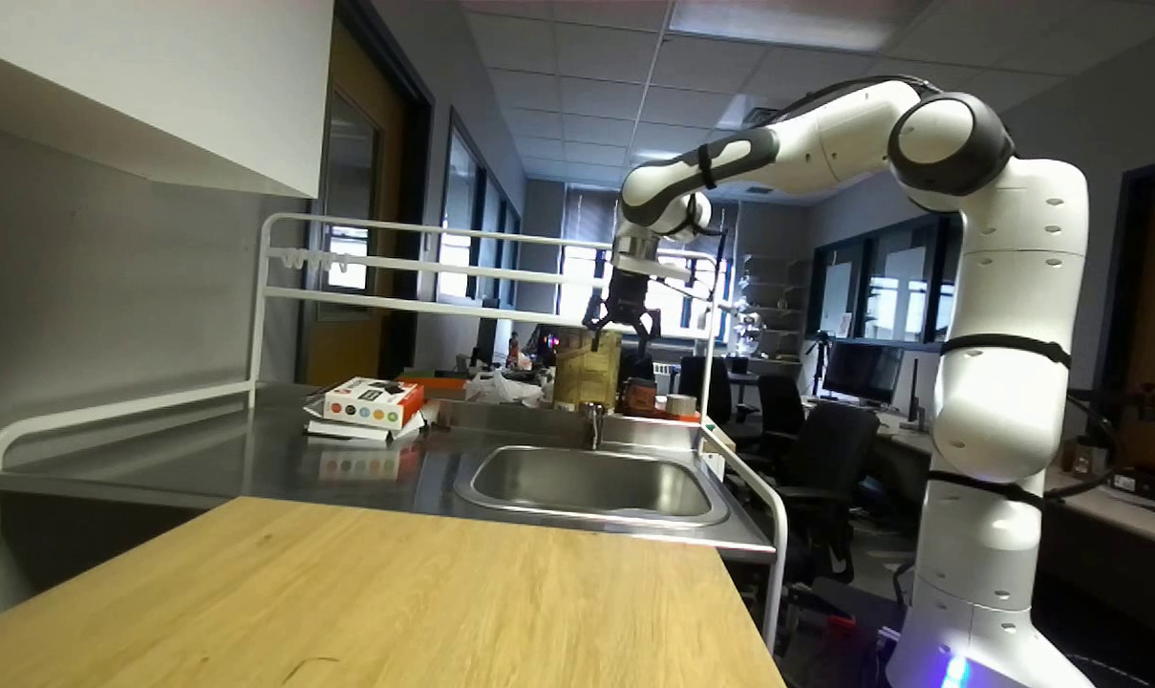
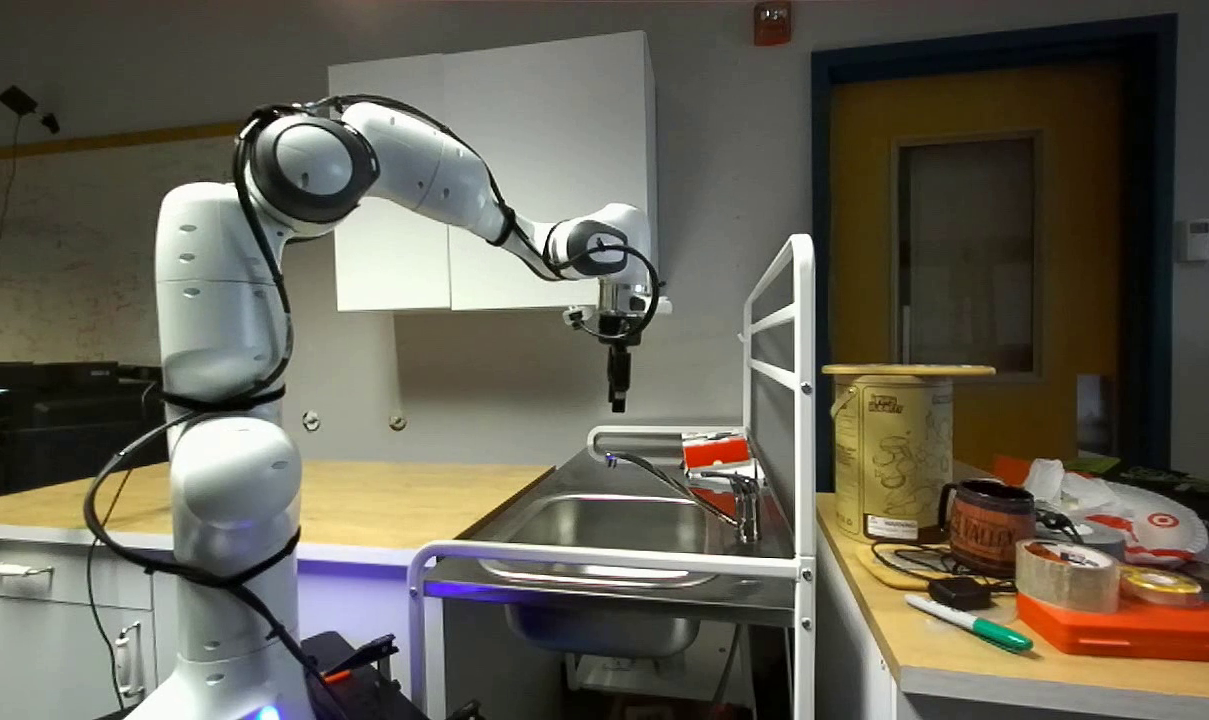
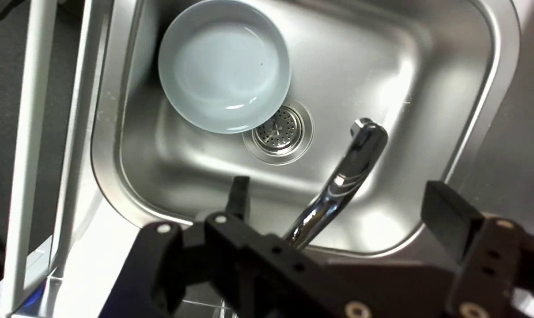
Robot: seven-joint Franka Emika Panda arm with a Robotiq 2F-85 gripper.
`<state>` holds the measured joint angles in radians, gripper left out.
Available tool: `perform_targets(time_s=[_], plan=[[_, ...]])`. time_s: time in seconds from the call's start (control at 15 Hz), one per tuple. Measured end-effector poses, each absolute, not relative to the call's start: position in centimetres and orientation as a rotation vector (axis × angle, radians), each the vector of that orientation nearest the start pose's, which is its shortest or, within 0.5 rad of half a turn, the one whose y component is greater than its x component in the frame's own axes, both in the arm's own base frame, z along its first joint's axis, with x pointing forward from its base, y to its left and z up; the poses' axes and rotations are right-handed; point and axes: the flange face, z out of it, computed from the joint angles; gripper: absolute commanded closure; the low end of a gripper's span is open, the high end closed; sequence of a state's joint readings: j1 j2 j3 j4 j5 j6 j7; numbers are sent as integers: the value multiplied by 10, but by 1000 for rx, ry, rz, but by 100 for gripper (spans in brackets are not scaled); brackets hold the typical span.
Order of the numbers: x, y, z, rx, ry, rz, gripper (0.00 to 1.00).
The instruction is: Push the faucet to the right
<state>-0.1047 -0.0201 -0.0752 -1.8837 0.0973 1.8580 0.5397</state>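
Black tool (image 2: 618, 402), its grip then wide, above the slim chrome faucet (image 3: 338, 186), the steel sink (image 3: 346, 75) beneath both.

Bright glare patches whiten the steel sink (image 3: 342, 75).

In an exterior view, a tiled ceiling (image 1: 591, 100) is fitted with a bright light (image 1: 787, 24), the far end is lit by windows (image 1: 574, 298), and dark chairs (image 1: 830, 463) are placed near a desk (image 1: 907, 442) with a monitor (image 1: 862, 371). In both exterior views, a grey wall (image 2: 729, 220) is hung with a white cupboard (image 2: 554, 140), and a yellow-brown door (image 2: 864, 250) is set in a dark frame (image 2: 821, 200). Grey floor (image 3: 6, 106) is glimpsed in the wrist view.
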Motion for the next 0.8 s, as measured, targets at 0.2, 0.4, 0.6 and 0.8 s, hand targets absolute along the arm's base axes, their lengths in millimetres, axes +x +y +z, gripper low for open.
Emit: perform_targets(time_s=[0.2,0.4,0.6,0.8], plan=[[573,-87,503,-2781,1225,70,0],[593,-78,489,-2755,1314,125,0],[606,-67,472,-2744,1377,194,0],[614,-56,457,-2740,1423,264,0]])
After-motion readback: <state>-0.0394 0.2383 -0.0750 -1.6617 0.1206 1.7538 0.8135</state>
